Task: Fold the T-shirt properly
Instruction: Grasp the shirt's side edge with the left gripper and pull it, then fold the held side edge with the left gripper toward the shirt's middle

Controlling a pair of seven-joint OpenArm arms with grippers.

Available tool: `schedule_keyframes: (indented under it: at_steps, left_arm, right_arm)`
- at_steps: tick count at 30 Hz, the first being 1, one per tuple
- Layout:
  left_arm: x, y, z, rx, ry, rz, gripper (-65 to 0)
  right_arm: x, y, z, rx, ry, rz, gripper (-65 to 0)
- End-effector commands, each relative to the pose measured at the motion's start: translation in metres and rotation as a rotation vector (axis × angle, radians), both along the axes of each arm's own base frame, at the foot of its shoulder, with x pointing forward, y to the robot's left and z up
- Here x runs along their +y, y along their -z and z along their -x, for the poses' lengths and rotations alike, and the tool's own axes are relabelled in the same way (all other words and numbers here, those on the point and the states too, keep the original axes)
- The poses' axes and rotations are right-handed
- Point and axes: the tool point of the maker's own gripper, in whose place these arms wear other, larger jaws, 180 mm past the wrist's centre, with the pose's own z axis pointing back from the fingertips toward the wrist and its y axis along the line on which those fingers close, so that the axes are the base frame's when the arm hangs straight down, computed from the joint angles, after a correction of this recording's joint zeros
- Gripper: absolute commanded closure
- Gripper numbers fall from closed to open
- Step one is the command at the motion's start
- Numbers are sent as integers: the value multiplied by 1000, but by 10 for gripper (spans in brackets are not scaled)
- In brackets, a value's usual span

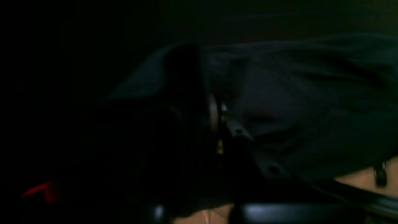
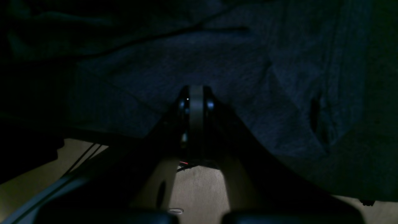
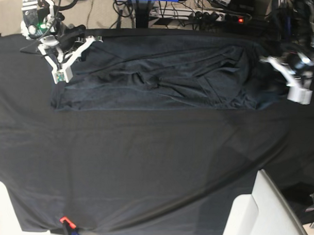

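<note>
The dark slate-grey T-shirt [image 3: 158, 76] lies spread widthwise across the far part of the table, wrinkled in its middle. My right gripper [image 3: 59, 77] is at its left end. In the right wrist view that gripper [image 2: 196, 91] is shut, with the T-shirt [image 2: 236, 68] pinched at the fingertips. My left gripper [image 3: 300, 95] is at the shirt's right end. In the very dark left wrist view its jaws [image 1: 214, 107] stand together and the T-shirt [image 1: 311, 93] bunches around them.
A black cloth [image 3: 145, 163] covers the whole table. A white angular object [image 3: 257, 214] stands at the front right corner. Cables and a power strip [image 3: 202, 16] lie on the floor behind the far edge. A small red tag [image 3: 64, 220] sits at the front edge.
</note>
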Motion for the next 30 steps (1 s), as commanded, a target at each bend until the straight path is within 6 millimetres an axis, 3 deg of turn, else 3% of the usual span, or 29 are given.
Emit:
schedule_keyframes:
  at_steps: [1, 4, 13, 18, 24, 30]
  left_arm:
    - [-10, -12, -9, -36, 21, -2, 0]
    - [-57, -5, -12, -10, 35, 57, 0]
    - [-151, 16, -16, 64, 33, 226, 0]
    - [-186, 16, -22, 67, 78, 286, 0]
    - [-210, 32, -27, 131, 65, 303, 0]
    - [-231, 35, -28, 150, 113, 312, 0]
  right_arm:
    - [1, -7, -7, -34, -3, -10, 0]
    - [0, -7, -8, -35, 1, -8, 0]
    - [-1, -6, -7, -32, 3, -7, 0]
    - [-1, -7, -8, -34, 3, -7, 0]
    - [-1, -7, -8, -34, 3, -7, 0]
    - [-1, -6, -8, -32, 3, -5, 0]
